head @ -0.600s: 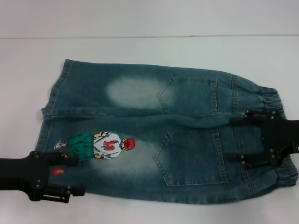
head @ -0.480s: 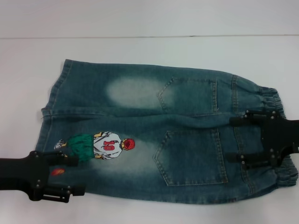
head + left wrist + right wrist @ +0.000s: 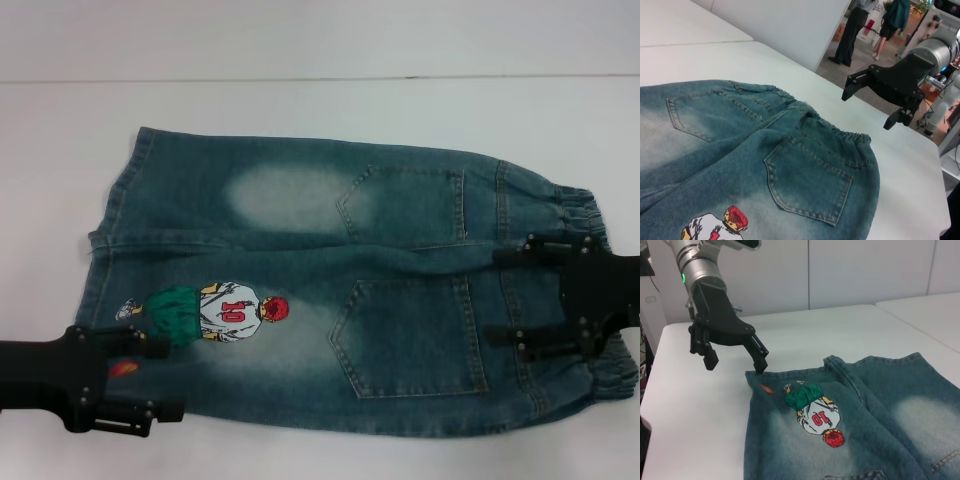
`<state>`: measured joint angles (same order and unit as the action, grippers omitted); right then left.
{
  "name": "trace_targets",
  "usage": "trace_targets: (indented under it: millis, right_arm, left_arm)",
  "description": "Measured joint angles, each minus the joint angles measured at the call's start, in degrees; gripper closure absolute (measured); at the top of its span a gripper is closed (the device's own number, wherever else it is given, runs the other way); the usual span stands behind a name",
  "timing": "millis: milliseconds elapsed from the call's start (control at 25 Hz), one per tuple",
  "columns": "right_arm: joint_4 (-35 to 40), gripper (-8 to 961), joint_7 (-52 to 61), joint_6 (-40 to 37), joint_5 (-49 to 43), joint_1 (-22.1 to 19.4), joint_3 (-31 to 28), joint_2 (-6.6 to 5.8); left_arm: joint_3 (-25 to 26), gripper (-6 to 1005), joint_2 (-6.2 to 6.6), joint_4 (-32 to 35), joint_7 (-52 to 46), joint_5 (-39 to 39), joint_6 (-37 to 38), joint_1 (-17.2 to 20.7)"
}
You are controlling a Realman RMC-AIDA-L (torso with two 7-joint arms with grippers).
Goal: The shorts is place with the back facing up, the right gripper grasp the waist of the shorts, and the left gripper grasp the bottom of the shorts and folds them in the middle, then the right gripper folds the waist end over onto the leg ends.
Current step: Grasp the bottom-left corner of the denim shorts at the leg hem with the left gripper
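Note:
The blue denim shorts [image 3: 330, 290] lie flat on the white table, back pockets up. The elastic waist [image 3: 600, 300] is at the right and the leg ends [image 3: 105, 260] at the left. A cartoon figure patch [image 3: 215, 312] marks the near leg. My right gripper [image 3: 505, 297] hovers open over the near half of the waist and holds nothing. It also shows in the left wrist view as the right gripper [image 3: 871, 106], above the waistband [image 3: 840, 135]. My left gripper [image 3: 158, 375] is open over the near leg's hem corner. In the right wrist view this left gripper [image 3: 735, 362] has one fingertip just above the hem.
The white table [image 3: 320, 110] extends around the shorts, with its back edge [image 3: 320, 78] running behind them. The left wrist view shows the table's side edge [image 3: 935, 150], with people and equipment on the floor beyond it.
My left gripper has stayed in place. The right gripper and the shorts have barely moved.

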<state>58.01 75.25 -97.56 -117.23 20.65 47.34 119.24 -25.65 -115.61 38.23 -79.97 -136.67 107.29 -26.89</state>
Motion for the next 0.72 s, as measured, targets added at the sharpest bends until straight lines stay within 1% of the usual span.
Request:
trace_targets:
  millis: [280, 400, 560, 600, 720]
  right_arm:
    - [0.0, 37, -0.6, -0.1, 0.0, 0.0, -0.5, 0.04]
    - [0.0, 38, -1.6, 0.1, 0.0, -0.1, -1.0, 0.03]
    - [0.0, 38, -3.2, 0.1, 0.0, -0.2, -2.4, 0.07]
    - [0.0, 38, -3.6, 0.1, -0.1, -0.2, -2.8, 0.06]
    - [0.0, 38, -4.2, 0.1, -0.2, -0.2, -3.8, 0.0]
  left_arm:
    - [1.0, 64, -0.12, 0.3, -2.8, 0.9, 0.4, 0.0]
    - [2.0, 64, -0.16, 2.9, -9.0, 1.8, 1.8, -0.1]
    - [1.3, 65, -0.11, 11.7, -22.0, 1.0, 3.9, -0.4]
    - [0.6, 65, 0.03, 14.9, -27.1, 0.3, 4.2, -0.4]
    - [-1.7, 65, 0.64, 21.1, -38.3, -2.2, 3.9, -0.5]
